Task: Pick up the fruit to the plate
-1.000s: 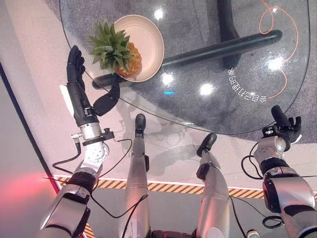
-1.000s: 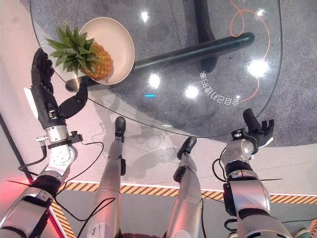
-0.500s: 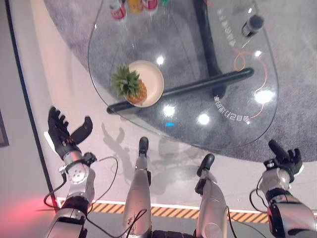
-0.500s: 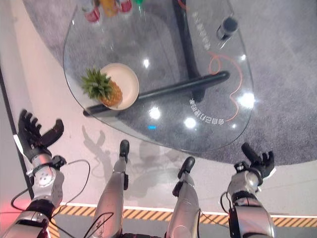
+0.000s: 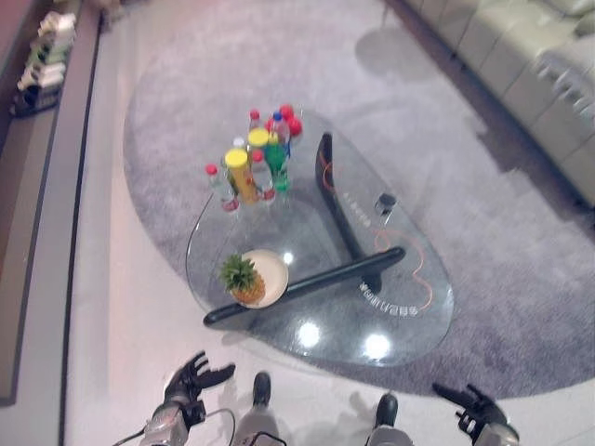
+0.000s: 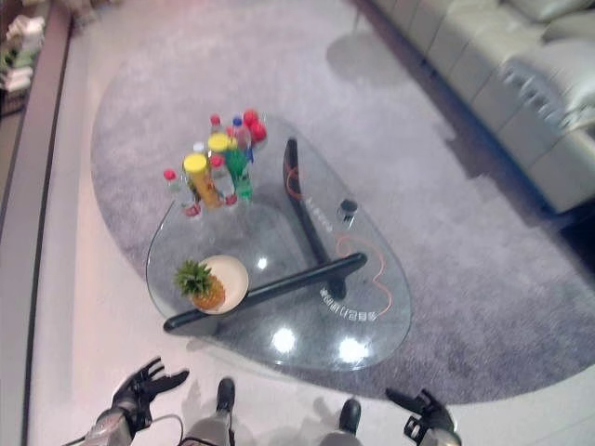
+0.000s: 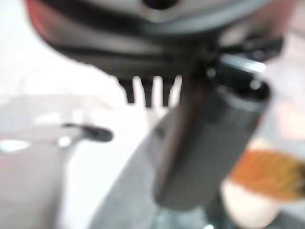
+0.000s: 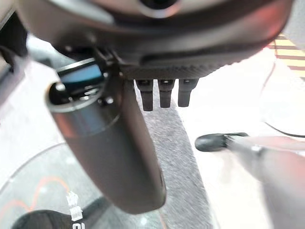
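— What has moved since half a second ago?

— Both hands have pulled back from the desk; a second ago the left hand stood right at the rim by the plate, and now it hangs low over the pale floor, well apart from the glass. Mind that the whole scene has also shifted, so the camera itself has moved; the pineapple rests on the plate as before.

— How does the fruit look?

— Orange-brown body, spiky green crown, lying on the plate's left part. The plate is cream and round, near the desk's near-left edge.

— And the hands?

— Left hand: fingers spread wide and straight, thumb out to the side, holding nothing. Right hand: likewise spread, with nothing in it, low on the right, just off the carpet's edge. In the right wrist view the thumb juts forward, the other fingers straight beside it.

— What else is around?

— A cluster of bottles with red, yellow and green tops at the desk's far end, well apart from the plate. A small dark cup farther right, and an orange line printed in loops on the glass. A dark base shows through the top. A grey carpet lies beneath, a pale sofa at the far right.

— Anything between the hands and the fruit?

— Just bare floor and the glass rim.
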